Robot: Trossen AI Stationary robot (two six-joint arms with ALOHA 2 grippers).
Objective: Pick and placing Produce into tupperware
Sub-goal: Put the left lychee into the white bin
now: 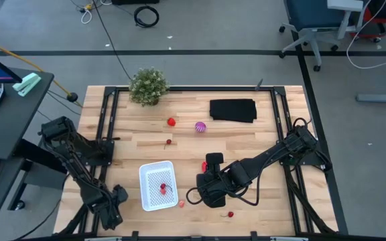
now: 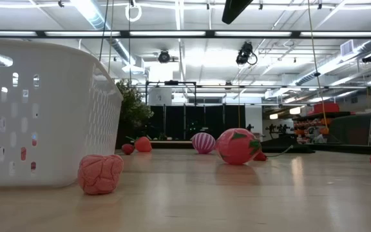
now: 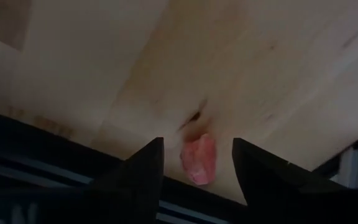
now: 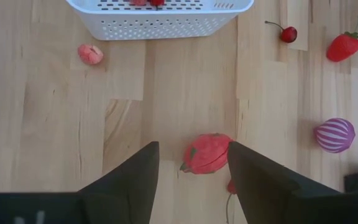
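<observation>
Right gripper (image 4: pixel 191 148): spread open, hung high over red oblong (image 4: pixel 207 154), fingers either side, not gripping. Parked right of tupperware (image 1: pixel 142 189); spotted a few red pieces (image 1: pixel 164 187) inside, pink piece (image 1: pixel 181 202) just beside its corner, purple ball (image 1: pixel 200 127) well apart. Left gripper (image 3: pixel 197 142): open, moving in on pink piece at table (image 1: pixel 246 144) near-left corner.

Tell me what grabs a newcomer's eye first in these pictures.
The white rectangular plastic basket at the wooden table's near edge, with red toy pieces inside. Right beside it, the right gripper hovers open over a red oblong toy fruit. Farther back lie a purple striped ball and a bushy green plant.
</observation>
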